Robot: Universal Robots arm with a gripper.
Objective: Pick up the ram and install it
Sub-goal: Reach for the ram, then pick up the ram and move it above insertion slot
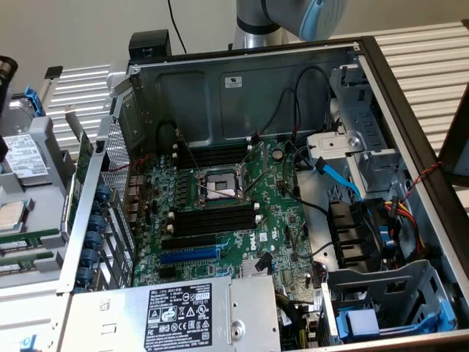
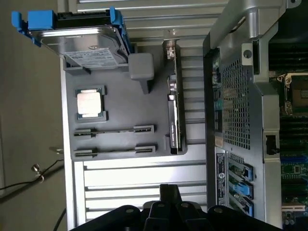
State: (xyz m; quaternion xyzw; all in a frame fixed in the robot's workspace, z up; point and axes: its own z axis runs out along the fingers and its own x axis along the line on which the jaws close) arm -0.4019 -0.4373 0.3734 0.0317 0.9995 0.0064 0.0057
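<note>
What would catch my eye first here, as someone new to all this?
The open grey metal computer case with its green motherboard lies in the middle of the exterior view. On that view's left sits a grey plastic tray holding a silver hard drive, a square silver processor chip and two long thin ram sticks.

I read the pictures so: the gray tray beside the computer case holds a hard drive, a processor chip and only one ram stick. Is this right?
Not quite. The wrist view shows two ram sticks in the gray tray, not one, lying parallel in their holders. The hard drive and the processor chip are there as you say.
</note>
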